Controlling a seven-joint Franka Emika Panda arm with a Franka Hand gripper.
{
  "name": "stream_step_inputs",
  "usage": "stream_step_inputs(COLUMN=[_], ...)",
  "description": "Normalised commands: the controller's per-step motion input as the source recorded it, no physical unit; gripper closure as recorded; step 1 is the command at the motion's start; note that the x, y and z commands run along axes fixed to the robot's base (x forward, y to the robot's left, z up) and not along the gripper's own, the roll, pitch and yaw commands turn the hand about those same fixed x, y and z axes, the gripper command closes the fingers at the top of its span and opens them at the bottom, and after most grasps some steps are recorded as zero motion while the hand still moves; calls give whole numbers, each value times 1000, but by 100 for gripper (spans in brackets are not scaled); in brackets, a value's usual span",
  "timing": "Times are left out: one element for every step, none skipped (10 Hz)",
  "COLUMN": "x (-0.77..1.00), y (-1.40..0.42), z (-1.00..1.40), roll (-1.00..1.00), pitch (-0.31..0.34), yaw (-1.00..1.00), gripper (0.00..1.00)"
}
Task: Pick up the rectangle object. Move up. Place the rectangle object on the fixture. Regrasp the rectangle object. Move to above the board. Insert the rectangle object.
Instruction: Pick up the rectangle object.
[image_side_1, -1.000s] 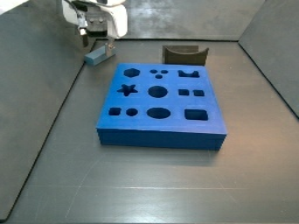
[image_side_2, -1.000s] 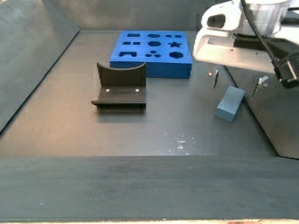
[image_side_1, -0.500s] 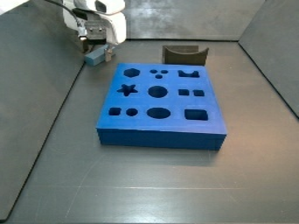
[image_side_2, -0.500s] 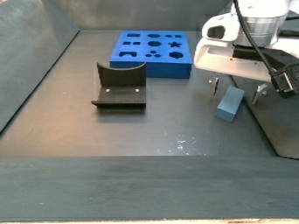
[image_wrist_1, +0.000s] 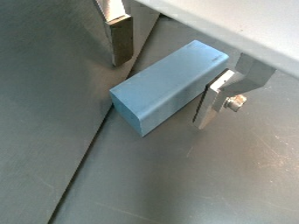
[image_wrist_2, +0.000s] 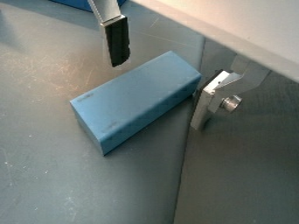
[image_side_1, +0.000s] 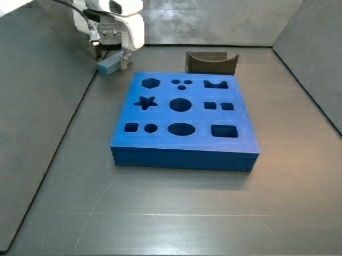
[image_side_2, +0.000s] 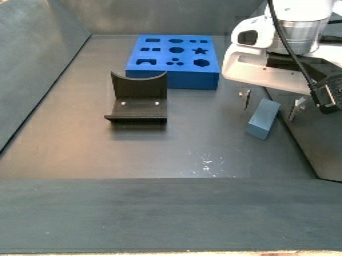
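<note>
The rectangle object (image_wrist_1: 163, 90) (image_wrist_2: 131, 103) is a light grey-blue block lying flat on the grey floor, close to a side wall (image_side_2: 321, 150). My gripper (image_wrist_1: 163, 80) (image_wrist_2: 162, 83) is open and low over it, with one silver finger (image_wrist_1: 121, 39) on one long side and the other finger (image_wrist_1: 211, 98) on the opposite side. The first finger stands clear of the block; the other is very near it. Both side views show the gripper (image_side_1: 112, 50) (image_side_2: 269, 103) straddling the block (image_side_1: 108, 64) (image_side_2: 261, 122). The dark fixture (image_side_1: 210, 62) (image_side_2: 138, 100) and the blue board (image_side_1: 185, 120) (image_side_2: 177, 60) stand apart from it.
Grey walls enclose the floor, and the floor-to-wall seam (image_wrist_1: 87, 166) runs right beside the block. The board has many shaped cutouts, such as a star (image_side_1: 146, 102). The arm's white body (image_side_2: 274, 45) hangs above the block.
From a second ago the gripper has come down around the block. Over the last half second nothing has visibly moved.
</note>
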Motion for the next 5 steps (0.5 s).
stream_step_inputs(x=[9, 106, 200, 206, 180], y=[223, 177, 180, 203, 206], z=[-343, -369, -354, -320, -346], roll=[-186, -149, -154, -151, -163], pitch=[0, 0, 0, 0, 0], yaw=[-143, -131, -143, -126, -106], gripper=[0, 0, 0, 0, 0])
